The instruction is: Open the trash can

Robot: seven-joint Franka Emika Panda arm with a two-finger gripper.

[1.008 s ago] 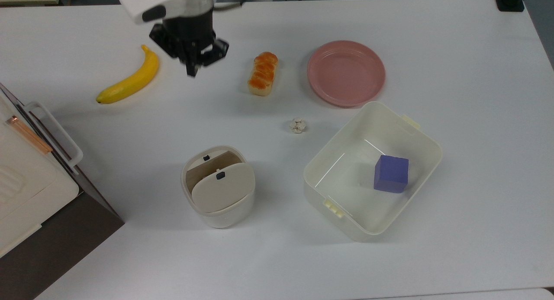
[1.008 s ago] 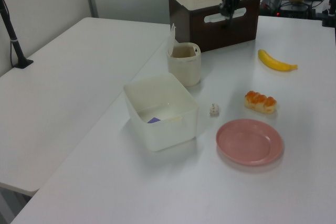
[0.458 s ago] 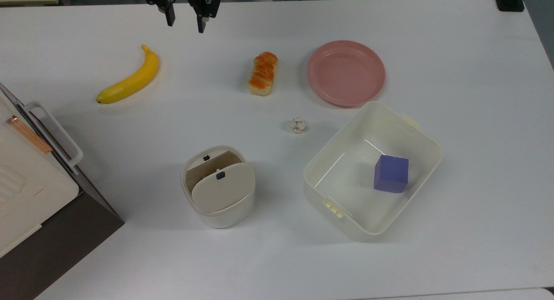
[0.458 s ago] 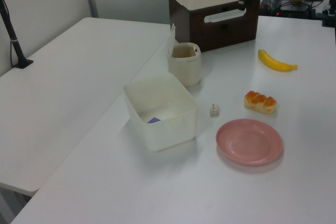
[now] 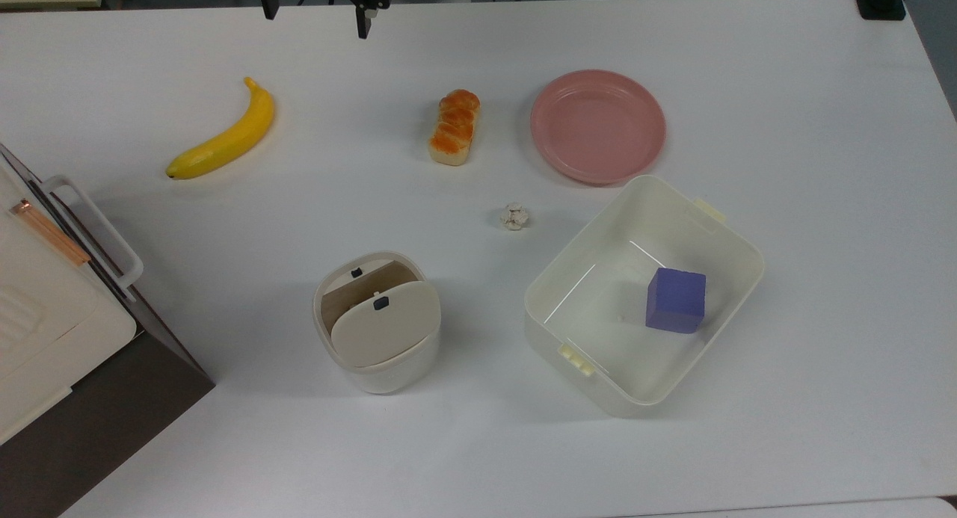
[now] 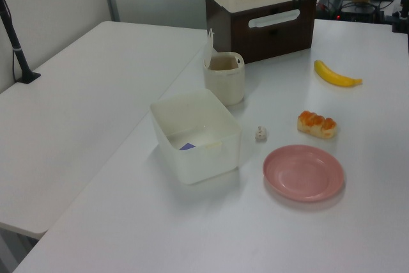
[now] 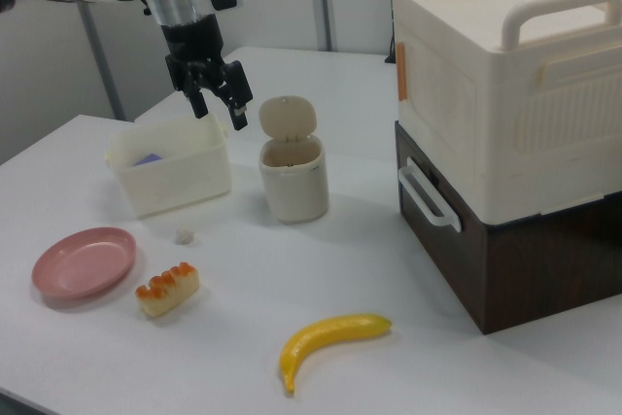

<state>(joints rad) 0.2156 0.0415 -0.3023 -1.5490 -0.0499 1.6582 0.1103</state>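
Note:
The trash can (image 5: 377, 331) is a small cream-white bin near the top view's lower middle. Its beige lid (image 5: 385, 322) stands tipped up on its hinge, with the shaded beige inside showing behind it. In the right view the trash can (image 7: 293, 182) has its lid (image 7: 286, 120) upright above the rim, and in the left view the trash can (image 6: 224, 78) looks the same. My gripper (image 5: 314, 10) hangs high at the top view's upper edge, far from the bin, open and holding nothing. In the right view my gripper (image 7: 221, 109) is in the air left of the lid.
A banana (image 5: 224, 137), a bread roll (image 5: 454, 127), a pink plate (image 5: 598, 125) and a small paper ball (image 5: 514, 216) lie on the white table. A large cream tub (image 5: 591, 383) holds a blue cube (image 5: 677, 300). A cream box on a dark cabinet (image 5: 45, 331) fills the top view's lower left.
My gripper has lifted and drawn back toward the top view's upper edge, and its fingers have spread from shut to wide apart. The trash can and its raised lid have not moved.

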